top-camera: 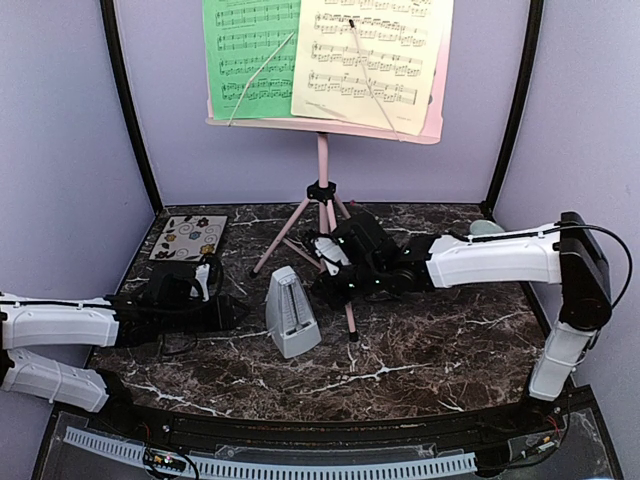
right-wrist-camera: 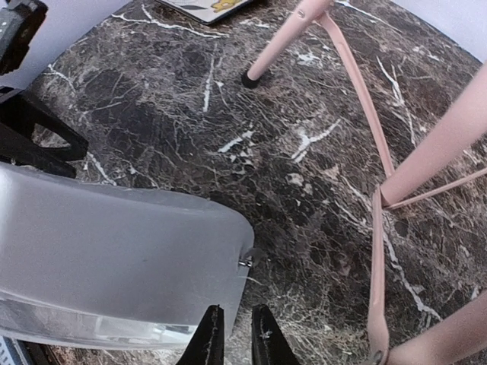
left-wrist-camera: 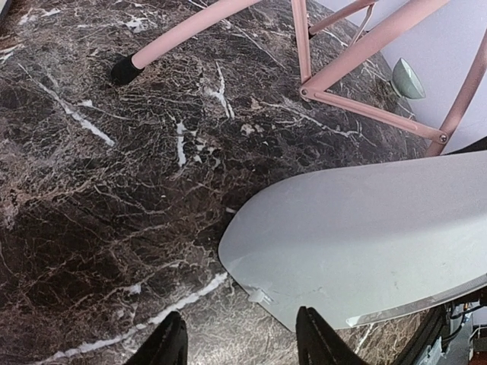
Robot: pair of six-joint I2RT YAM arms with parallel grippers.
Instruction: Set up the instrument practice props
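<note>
Your right gripper (right-wrist-camera: 234, 344) is drawn almost together, only a slit left between its fingertips, at the edge of the metronome (top-camera: 292, 314). Whether it is pinching that edge or merely sits beside it, I cannot tell from its wrist view. Your left gripper (left-wrist-camera: 243, 344) is roughly half spread, with bare marble table (top-camera: 440, 350) showing between its fingers and nothing in its hold. The metronome's pale flank lies just past its tips, on the side toward the music stand (top-camera: 322, 165). The stand is up on its tripod, and the green page (top-camera: 250, 50) and the pale-yellow page (top-camera: 372, 45) lie on its desk, so I judge that part done. The step in hand is the metronome, which stands in front of the stand, just beside the foot of the stand's front leg (top-camera: 347, 315), on that leg's left in the overhead view. One arm flanks it on the side away from the stand and one on the stand's side. The next move calls for a sure hold before anything shifts: seat both sets of fingers squarely on opposite faces, since the tapered body could slip out of a grip on one edge. Then place it upright in front of the stand — and keep the right wrist off that front leg, because a knock there could rock the stand and spill the pages.
</note>
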